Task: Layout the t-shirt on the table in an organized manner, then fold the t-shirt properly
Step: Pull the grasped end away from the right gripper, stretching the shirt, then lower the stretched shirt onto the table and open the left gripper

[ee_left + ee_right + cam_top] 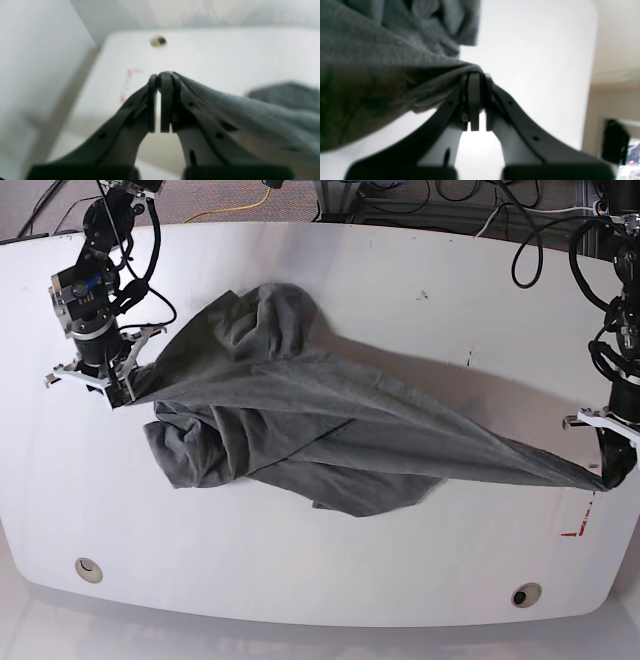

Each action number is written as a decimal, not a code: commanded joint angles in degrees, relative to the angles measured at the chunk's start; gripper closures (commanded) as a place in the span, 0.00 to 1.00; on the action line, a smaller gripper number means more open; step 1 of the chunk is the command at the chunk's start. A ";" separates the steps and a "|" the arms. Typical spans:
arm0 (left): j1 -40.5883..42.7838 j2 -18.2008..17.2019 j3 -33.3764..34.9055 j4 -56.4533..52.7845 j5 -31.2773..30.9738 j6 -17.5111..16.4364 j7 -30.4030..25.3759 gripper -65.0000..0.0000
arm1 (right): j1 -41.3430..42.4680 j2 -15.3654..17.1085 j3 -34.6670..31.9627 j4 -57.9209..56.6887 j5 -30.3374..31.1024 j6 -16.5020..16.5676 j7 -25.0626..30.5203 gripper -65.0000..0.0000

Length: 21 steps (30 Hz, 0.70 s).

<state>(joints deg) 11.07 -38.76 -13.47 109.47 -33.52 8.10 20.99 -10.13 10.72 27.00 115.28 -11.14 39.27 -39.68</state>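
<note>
Base view, from the near edge to the far edge. Two round cable holes (pixel 88 569) were set into the near rim of the white table (pixel 330 580), and a red tape mark (pixel 578 530) was seen near its corner on the left arm's side. Just beyond that mark, the left gripper (pixel 603 477) was closed on one end of the grey t-shirt (pixel 300 430); in the left wrist view its jaws were pressed together on a pinch of cloth. From there the t-shirt was stretched in a taut band across the middle of the table, with loose folds heaped beneath and beyond it. Farther back, on the opposite side, the right gripper (pixel 122 392) was clamped on the other end, the fabric being bunched at its closed tips. Cables (pixel 480 205) were visible past the far edge.
</note>
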 commanded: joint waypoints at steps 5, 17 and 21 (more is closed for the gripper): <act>-7.33 -2.95 -0.81 1.08 0.42 0.56 -2.22 1.00 | 4.46 2.86 0.29 1.24 0.19 -0.45 1.13 1.00; -23.07 -5.94 3.32 1.08 0.42 0.47 -2.14 0.99 | 18.17 7.08 0.03 0.89 -0.07 0.73 0.69 1.00; -28.87 -6.73 4.90 1.08 0.42 0.47 -2.05 0.99 | 24.42 8.05 -0.15 0.72 -0.16 0.73 -0.71 1.00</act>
<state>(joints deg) -14.11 -43.75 -8.27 109.84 -33.54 7.70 20.43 10.33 17.23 26.83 115.22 -11.31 40.80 -40.84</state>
